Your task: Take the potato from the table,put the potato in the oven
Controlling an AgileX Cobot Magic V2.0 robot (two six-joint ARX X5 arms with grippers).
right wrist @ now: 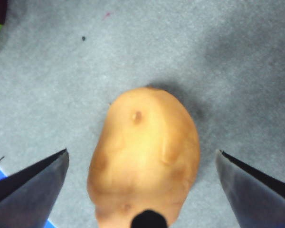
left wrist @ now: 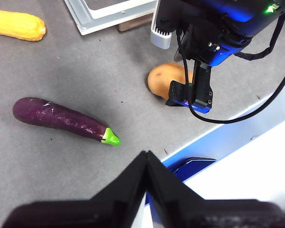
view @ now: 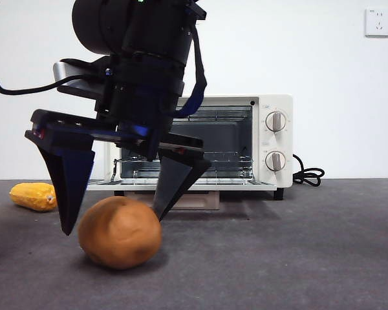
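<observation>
Presently the right gripper (view: pixel 113 223) hangs over the potato (view: pixel 119 232), jaws spread wide with one tip on either side and neither touching the skin. The potato rests on the table (view: pixel 297 258), in front of the oven (view: pixel 246 145), whose door lies open.

Risk, as judged: the potato is round and smooth. If the jaws close above its widest part, it may squirt out or roll away from the oven. A descent too far would drive the tips into the table. In the front view the jaws look offset about the potato, so one may strike first and push it aside.

The left gripper (left wrist: pixel 146 164) waits well away from the potato, jaws closed on nothing. An eggplant (left wrist: pixel 64 118) and a yellow vegetable (view: pixel 33 196) lie apart from the potato.

Not determinable: the oven's interior depth, the potato's near end in the right wrist view, and the exact gap from jaw tips to table.
</observation>
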